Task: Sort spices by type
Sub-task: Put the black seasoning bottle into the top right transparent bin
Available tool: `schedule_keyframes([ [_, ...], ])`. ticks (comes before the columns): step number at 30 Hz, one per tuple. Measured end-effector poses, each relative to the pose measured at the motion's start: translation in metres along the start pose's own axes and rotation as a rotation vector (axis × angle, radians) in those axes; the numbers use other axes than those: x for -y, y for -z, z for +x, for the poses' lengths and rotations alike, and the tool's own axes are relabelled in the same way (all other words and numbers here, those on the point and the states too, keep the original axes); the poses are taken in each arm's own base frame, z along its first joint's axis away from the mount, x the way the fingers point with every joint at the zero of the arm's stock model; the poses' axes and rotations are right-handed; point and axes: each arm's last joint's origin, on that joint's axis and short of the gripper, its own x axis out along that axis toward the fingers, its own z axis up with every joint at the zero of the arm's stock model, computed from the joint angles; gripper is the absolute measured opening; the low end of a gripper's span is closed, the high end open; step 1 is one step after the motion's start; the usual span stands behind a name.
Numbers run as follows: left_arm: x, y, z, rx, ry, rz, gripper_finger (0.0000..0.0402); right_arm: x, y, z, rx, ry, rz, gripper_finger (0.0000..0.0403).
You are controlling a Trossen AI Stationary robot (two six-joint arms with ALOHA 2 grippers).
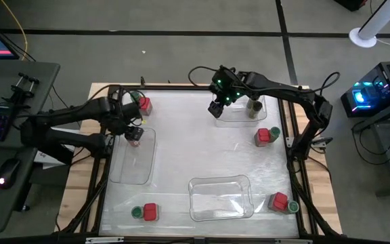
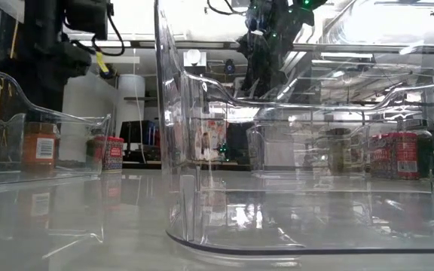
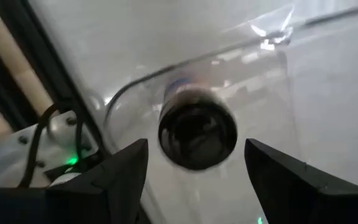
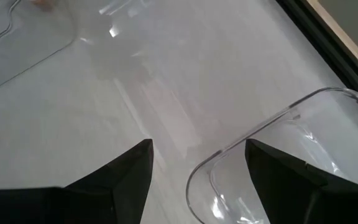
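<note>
Spices sit scattered around my desk (image 1: pixel 202 156), so I read it from the left edge across. My left pincer (image 1: pixel 133 130) hangs over the far end of the left clear tray (image 1: pixel 133 169), its fingers spread apart with nothing between them. Right under it a brownish jar with a dark lid (image 3: pixel 197 132) stands inside that tray; from the left wrist view I look straight down on the lid, centred between the two dark fingers (image 3: pixel 114 171) but not touched by them. From the low view the same jar (image 2: pixel 40 147) shows through the tray wall. Just beyond the tray, at the far left corner, a red boxy container (image 1: pixel 145 105) stands beside a green-lidded jar (image 1: pixel 135 98). At the near left edge another red box (image 1: pixel 150 211) and a green-lidded jar (image 1: pixel 137 212) stand side by side.

In the middle, a second clear tray (image 1: pixel 221 198) lies near the front edge; I can't tell whether it holds anything.

My right pincer (image 1: pixel 217 107) hovers over the left end of the far tray (image 1: pixel 242 112), fingers apart and empty; the right wrist view shows only the tray's rounded rim and bare desk between them. A dark-lidded jar (image 1: pixel 254 105) stands in that tray, on the side away from the pincer. Farther right, a red box with a green lid touching it (image 1: pixel 265 135) sits on the open desk, and another such pair (image 1: pixel 280 202) sits at the near right corner.
</note>
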Motion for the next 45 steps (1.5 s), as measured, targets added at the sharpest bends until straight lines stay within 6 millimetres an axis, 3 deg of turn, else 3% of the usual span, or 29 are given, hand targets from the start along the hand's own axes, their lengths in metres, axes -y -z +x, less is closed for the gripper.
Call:
schedule_keyframes([
  [13, 0.000, 0.000, 0.025, 0.019, -0.011, -0.017, 0.0249, 0.000, 0.000, 0.000, 0.000, 0.000, 0.000, 0.0251],
  [20, 0.000, -0.001, 0.025, 0.030, -0.001, -0.003, 0.0171, 0.000, -0.001, 0.000, 0.005, 0.000, 0.004, 0.0251],
  [25, 0.001, -0.001, 0.021, 0.035, 0.012, 0.035, 0.0164, 0.000, -0.001, 0.000, 0.007, -0.001, 0.008, 0.0251],
  [30, 0.000, 0.000, -0.010, 0.062, 0.081, 0.087, 0.0164, -0.001, -0.002, 0.000, 0.014, -0.021, 0.006, 0.0251],
  [35, 0.001, -0.001, -0.067, 0.242, 0.283, 0.151, 0.0164, -0.007, -0.011, -0.013, 0.083, -0.137, -0.012, 0.0251],
  [40, 0.014, -0.008, -0.117, 0.523, 0.559, 0.208, 0.0164, -0.014, -0.021, -0.051, 0.202, -0.169, -0.038, 0.0251],
  [42, 0.024, -0.015, -0.124, 0.594, 0.618, 0.237, 0.0164, -0.017, -0.022, -0.072, 0.257, -0.173, -0.046, 0.0251],
  [45, 0.046, -0.032, -0.118, 0.616, 0.640, 0.303, 0.0164, -0.020, -0.021, -0.106, 0.350, -0.166, -0.046, 0.0251],
])
